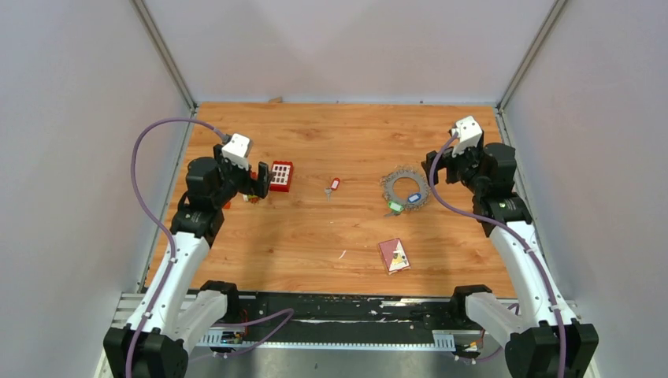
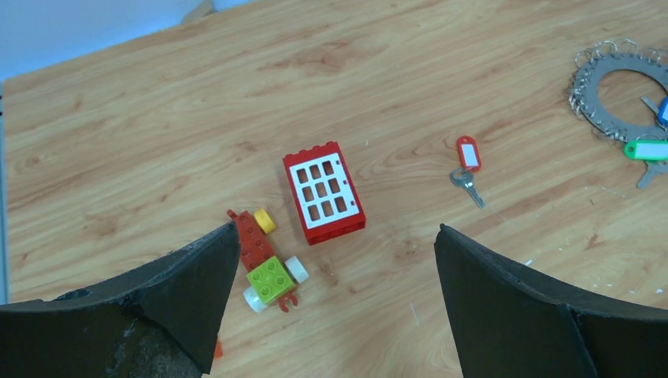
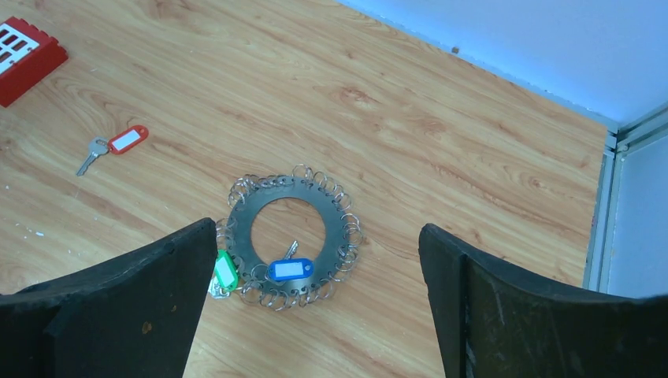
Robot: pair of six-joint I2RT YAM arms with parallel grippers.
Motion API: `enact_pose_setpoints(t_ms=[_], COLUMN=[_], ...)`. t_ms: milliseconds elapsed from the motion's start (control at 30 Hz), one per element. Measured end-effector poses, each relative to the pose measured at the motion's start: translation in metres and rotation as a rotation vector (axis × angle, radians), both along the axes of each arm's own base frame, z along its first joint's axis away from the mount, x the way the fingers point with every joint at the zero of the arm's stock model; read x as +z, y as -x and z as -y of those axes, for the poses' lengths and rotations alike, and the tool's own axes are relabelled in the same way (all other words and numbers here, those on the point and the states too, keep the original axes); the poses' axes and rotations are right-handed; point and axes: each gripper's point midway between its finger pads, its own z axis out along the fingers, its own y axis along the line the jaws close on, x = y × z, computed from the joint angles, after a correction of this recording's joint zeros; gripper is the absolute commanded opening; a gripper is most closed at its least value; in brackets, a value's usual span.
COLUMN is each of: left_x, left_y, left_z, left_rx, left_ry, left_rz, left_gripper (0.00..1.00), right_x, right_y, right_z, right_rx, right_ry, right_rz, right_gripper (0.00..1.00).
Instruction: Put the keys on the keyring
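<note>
Now my left claw and right claw hang released, empty. Between them the red key lies on the desk; the blue key and green key rest at the keyring, in front of the right claw.

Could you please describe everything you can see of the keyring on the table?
The keyring is a flat, dark grey, metal-looking disc with a round open centre, its outer edge fringed with many small silvery wire loops. It lies flat on the wooden table, on the right arm's side. A blue-tagged key rests on its band, blade pointing into the hole; a green-tagged key lies at its rim. Whether either is hooked on cannot be told.
</note>
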Motion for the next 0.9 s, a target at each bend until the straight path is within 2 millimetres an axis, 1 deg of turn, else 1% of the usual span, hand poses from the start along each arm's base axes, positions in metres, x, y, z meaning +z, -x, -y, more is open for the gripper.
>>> enact_pose_setpoints(t_ms=[100, 333, 433, 633, 800, 900], left_x=[-0.005, -0.019, -0.018, -0.013, -0.011, -0.014], left_y=[0.001, 0.003, 0.004, 0.004, 0.004, 0.006], left_z=[0.003, 0.001, 0.0, -0.004, -0.004, -0.004], left_rx=[-0.015, -0.014, -0.014, -0.002, -0.001, -0.008], left_ry=[0.003, -0.013, -0.024, -0.048, -0.052, -0.055], left_rz=[-0.021, -0.087, -0.093, -0.091, -0.09, -0.099], left_gripper=[1.0, 1.0, 1.0, 1.0, 1.0, 1.0], right_x=[-0.004, -0.003, -0.002, -0.003, -0.015, -0.027], right_y=[-0.001, -0.002, -0.001, 0.001, -0.002, -0.007], right_z=[-0.003, -0.002, -0.003, -0.013, -0.021, -0.022], right_rx=[0.009, 0.009, 0.018, 0.081, 0.117, 0.117], right_ry=[0.016, 0.035, 0.037, 0.037, 0.039, 0.038], right_rz=[-0.007, 0.003, 0.007, 0.008, -0.027, -0.064], right_gripper=[1.0, 1.0, 1.0, 1.0, 1.0, 1.0])
